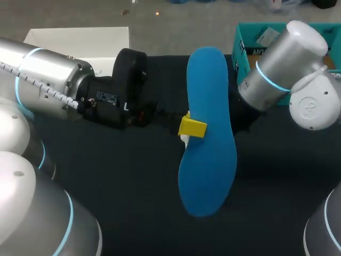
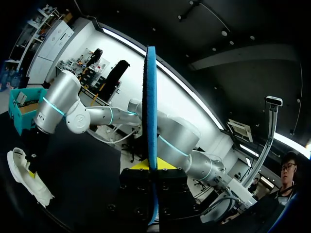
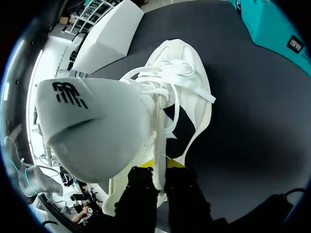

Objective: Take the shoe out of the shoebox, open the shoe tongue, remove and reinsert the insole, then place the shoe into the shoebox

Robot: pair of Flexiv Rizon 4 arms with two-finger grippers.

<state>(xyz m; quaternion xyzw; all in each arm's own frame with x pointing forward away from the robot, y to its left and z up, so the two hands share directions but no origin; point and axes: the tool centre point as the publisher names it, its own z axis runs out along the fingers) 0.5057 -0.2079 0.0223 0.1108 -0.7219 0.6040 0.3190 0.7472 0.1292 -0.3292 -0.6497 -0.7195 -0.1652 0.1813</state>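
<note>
Looking down on black table point(image 1: 106, 176): teal shoebox point(image 1: 242, 45) at far right corner, white lid point(image 1: 80, 34) at far left edge.

Holding blue insole point(image 1: 208, 106) aloft over table's middle in left gripper point(image 1: 192, 128), jaws clenched across its waist. Running insole's long axis from far edge toward near edge, flat face turned up.

Pinning white shoe point(image 3: 180, 97) on the table, outside the shoebox, with right gripper point(image 3: 156, 167), jaws clenched on a strip of the upper by the opening. Cannot tell which part exactly. Pointing toe away from those fingers, toward the lid's side.

Judging reinsertion as the step in hand. Turning on this: shoe lying low beneath the insole and apart from it, on the right arm's side. Right arm already on the shoe, so bringing the insole down and lining up the two long axes falls to the left.

Comparing views:
- Head view: hiding the shoe almost wholly behind the insole.
- Left wrist view: showing the insole edge-on, a thin upright blade, with the shoe off to one side under the right arm.
- Right wrist view: missing the insole, yet alone showing tongue point(image 3: 92, 131) lifted back, laces point(image 3: 163, 80) loose and mouth open.
</note>
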